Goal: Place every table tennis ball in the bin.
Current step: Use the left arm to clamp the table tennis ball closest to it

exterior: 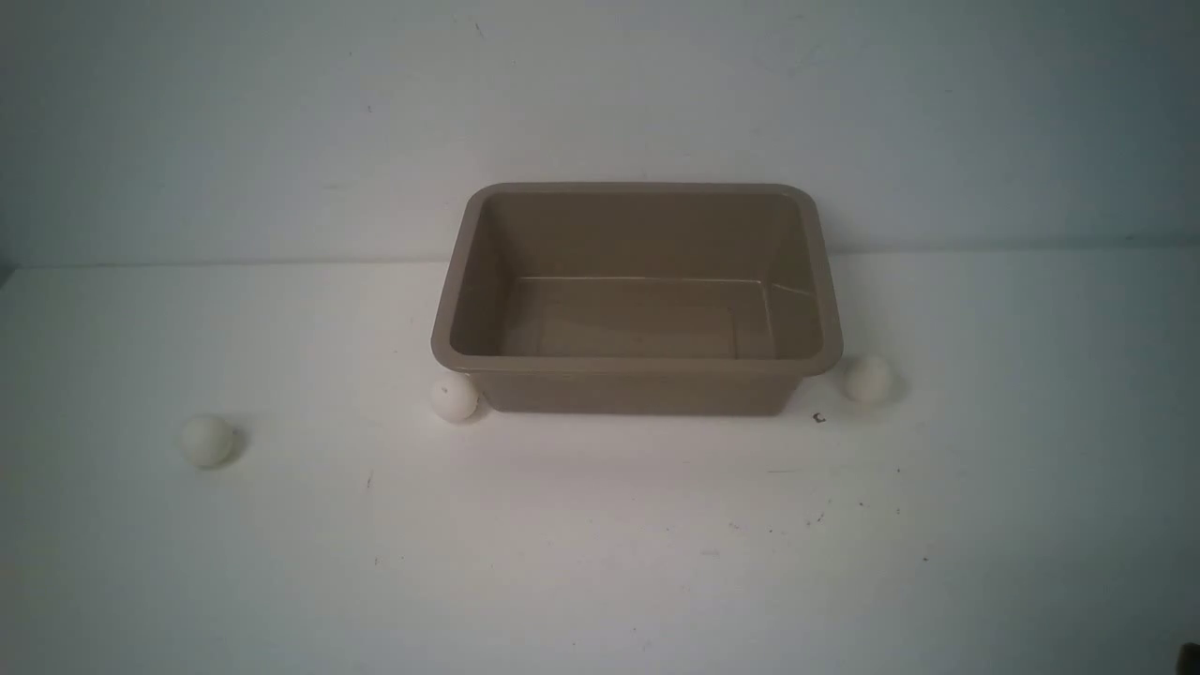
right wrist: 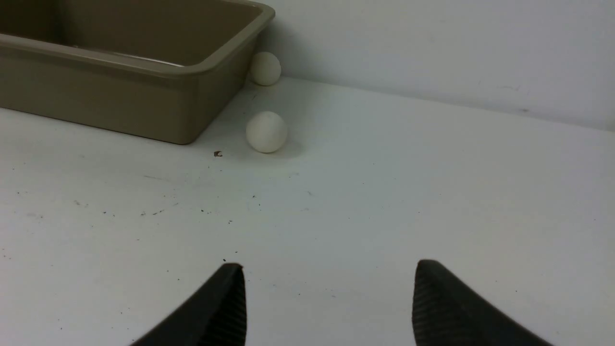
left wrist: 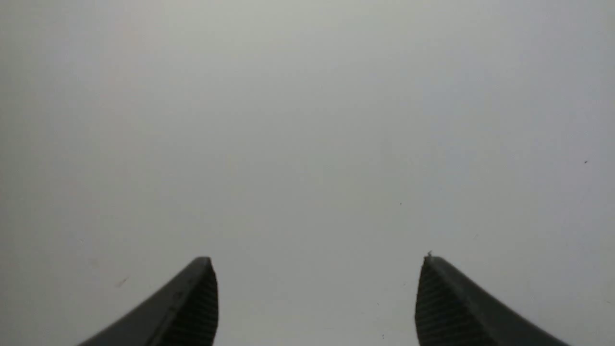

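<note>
The taupe bin [exterior: 637, 364] stands mid-table with nothing inside it. Three white table tennis balls lie on the table in the front view: one far left [exterior: 207, 441], one touching the bin's front left corner [exterior: 455, 397], one by its front right corner [exterior: 868, 379]. The right wrist view shows that right-hand ball [right wrist: 266, 132], the bin [right wrist: 144, 67], and another ball [right wrist: 265, 68] further back against the bin's side. My right gripper [right wrist: 326, 264] is open, well short of these balls. My left gripper [left wrist: 317, 259] is open facing the bare pale wall, with no ball in its view.
A pale wall [exterior: 281, 141] rises just behind the bin. A small dark speck [exterior: 818, 418] lies on the white table [exterior: 600, 544] in front of the bin's right corner. Fine dark specks dot the table's right front area.
</note>
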`<control>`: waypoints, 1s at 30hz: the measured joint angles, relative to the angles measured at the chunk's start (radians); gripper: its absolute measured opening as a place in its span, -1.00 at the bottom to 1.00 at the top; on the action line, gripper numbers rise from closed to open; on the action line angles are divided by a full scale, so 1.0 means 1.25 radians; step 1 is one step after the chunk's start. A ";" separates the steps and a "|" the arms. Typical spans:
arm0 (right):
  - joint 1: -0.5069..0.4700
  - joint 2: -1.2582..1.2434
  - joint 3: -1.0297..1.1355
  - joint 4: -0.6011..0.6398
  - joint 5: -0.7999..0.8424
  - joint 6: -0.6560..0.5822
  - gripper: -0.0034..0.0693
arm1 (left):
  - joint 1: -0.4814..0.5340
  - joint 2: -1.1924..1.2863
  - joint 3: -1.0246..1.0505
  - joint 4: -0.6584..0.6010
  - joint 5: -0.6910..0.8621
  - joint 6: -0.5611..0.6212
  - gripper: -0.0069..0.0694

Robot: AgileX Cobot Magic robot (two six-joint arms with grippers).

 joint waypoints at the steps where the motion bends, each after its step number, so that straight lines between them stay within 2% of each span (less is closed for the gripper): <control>1: 0.000 0.000 0.000 0.000 0.000 0.000 0.27 | 0.000 0.000 0.000 0.000 0.000 0.000 0.49; 18: 0.000 0.000 0.000 0.000 0.000 0.000 0.27 | 0.000 0.000 0.018 -0.017 0.119 -0.010 0.49; 30: 0.000 0.000 0.000 0.000 0.000 0.000 0.27 | 0.000 0.000 0.018 -0.228 0.103 -0.010 0.49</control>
